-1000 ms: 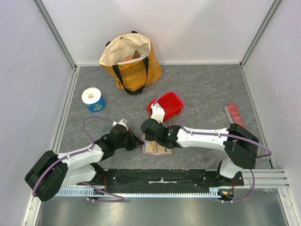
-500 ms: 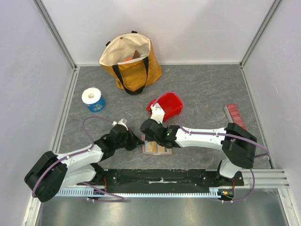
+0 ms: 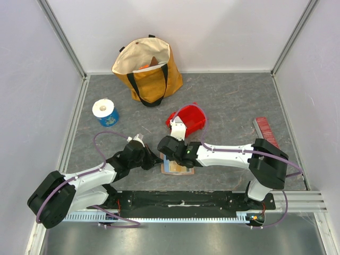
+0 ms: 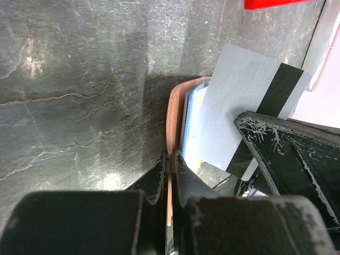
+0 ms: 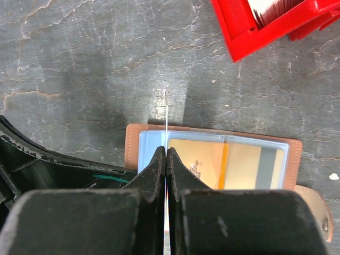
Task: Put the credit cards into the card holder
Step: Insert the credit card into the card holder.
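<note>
Item: card holder (image 5: 132, 149), tan-brown, lying open and flat on the grey table (image 3: 228, 101), between the two arms and nearer their bases than the red bin (image 3: 190, 118). Contents: a yellowish card (image 5: 196, 159) seated in an inner slot, with a grey-striped card (image 5: 255, 167) beside it to the right. Left arm: stretched low from its base at the lower left, forearm angled up and rightward to the holder's left end. Left gripper (image 4: 169, 162): fingers pressed together on the holder's thin tan edge. Right arm: folded across from the right base, forearm running leftward, wrist turned down over the holder. Right gripper (image 5: 166, 155): fingers pinching a white card (image 4: 234, 106) with a black stripe, held on edge and tilted, its lower edge at the holder's left half. Whether it sits in a slot cannot be told. The two grippers lie just beside each other. Elsewhere: yellow tote bag (image 3: 149, 69) at the back, blue-and-white roll (image 3: 105, 111) at the left, dark-red ribbed bar (image 3: 264, 130) at the right.
</note>
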{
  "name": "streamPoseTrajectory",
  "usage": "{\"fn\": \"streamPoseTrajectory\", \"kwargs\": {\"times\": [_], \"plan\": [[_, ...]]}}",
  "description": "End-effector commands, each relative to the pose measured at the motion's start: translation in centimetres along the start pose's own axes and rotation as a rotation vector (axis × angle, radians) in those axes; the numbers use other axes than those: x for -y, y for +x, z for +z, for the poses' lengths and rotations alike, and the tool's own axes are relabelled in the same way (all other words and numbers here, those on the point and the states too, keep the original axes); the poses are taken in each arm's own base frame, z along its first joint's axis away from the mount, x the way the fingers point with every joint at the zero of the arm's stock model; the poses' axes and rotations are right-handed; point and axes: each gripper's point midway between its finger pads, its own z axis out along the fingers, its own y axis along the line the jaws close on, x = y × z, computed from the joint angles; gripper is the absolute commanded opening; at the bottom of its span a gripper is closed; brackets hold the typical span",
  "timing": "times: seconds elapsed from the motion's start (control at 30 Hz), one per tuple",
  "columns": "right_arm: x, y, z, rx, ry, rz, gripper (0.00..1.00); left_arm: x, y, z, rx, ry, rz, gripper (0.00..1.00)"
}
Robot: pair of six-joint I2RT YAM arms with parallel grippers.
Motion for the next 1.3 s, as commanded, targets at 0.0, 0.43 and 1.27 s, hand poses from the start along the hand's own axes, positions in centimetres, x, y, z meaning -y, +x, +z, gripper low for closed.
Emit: {"fn": "streamPoseTrajectory", "kwargs": {"times": [0.0,0.43,1.27], "plan": [[0.1,-1.7,-0.6,0.062,0.052,-0.031,0.0,2.1,-0.5,-0.3,0.005,0.067,0.02,0.02],[1.5,-2.9,-2.3,0.104,0.144,-0.117,0.0,2.4,-0.6,-0.3,0.005,0.07,0.024,0.02],[1.8,-0.9,-4.6,-0.056,-0.363,0.16,0.0,-1.3,0.1,0.9,-0.004,-0.031,0.017,0.02]]}}
